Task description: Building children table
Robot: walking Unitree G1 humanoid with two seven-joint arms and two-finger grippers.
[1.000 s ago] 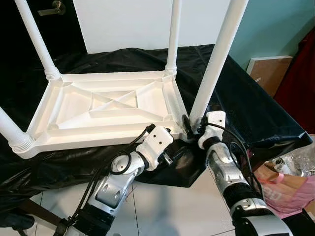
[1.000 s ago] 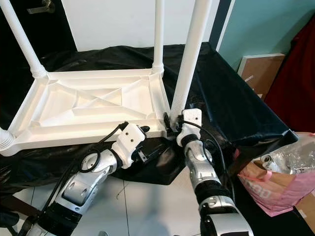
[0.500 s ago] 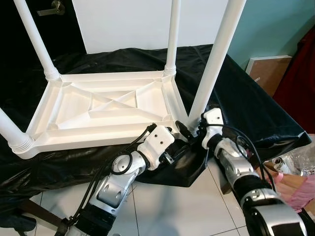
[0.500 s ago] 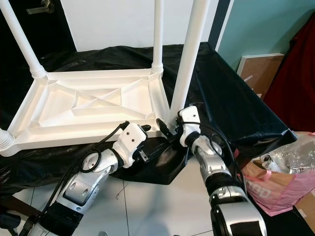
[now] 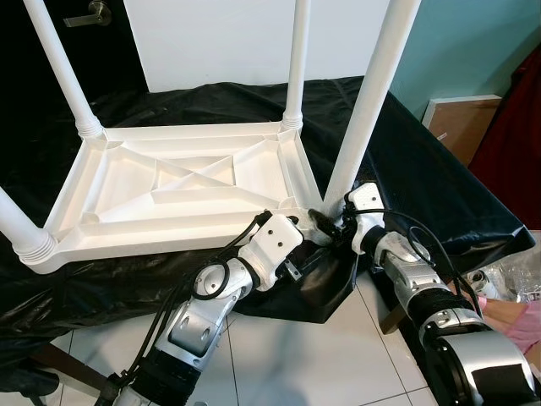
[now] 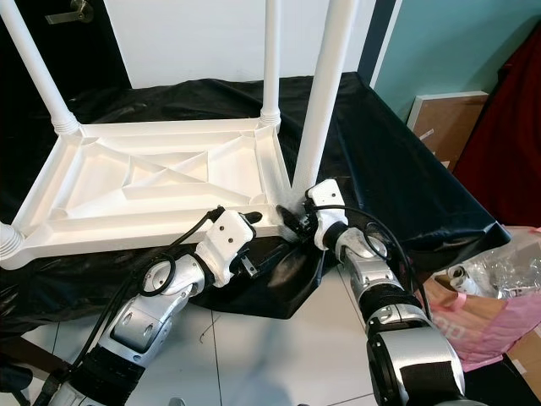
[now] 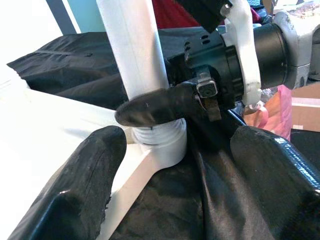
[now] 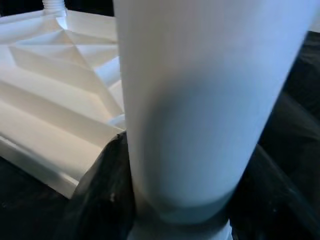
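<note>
Right gripper point(image 5: 331, 222) fingers are pinching the base of the near-corner table leg point(image 5: 369, 101) just above its socket, while the left gripper point(image 7: 175, 165) is hovering just beside it, fingers point(image 7: 85, 190) spread and holding nothing. The upturned white table point(image 5: 169, 190) is lying on a black-draped worktop point(image 5: 439, 194), its leg standing slightly tilted; a twist off-axis could be cross-threading it or dragging the top toward the edge on the slick cloth. Around it: tiled floor point(image 5: 279, 355), teal wall point(image 5: 473, 42), pink bag point(image 6: 482, 313).

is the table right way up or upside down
Upside down: the tabletop lies ribbed underside up on the black cloth, legs pointing upward.
</note>
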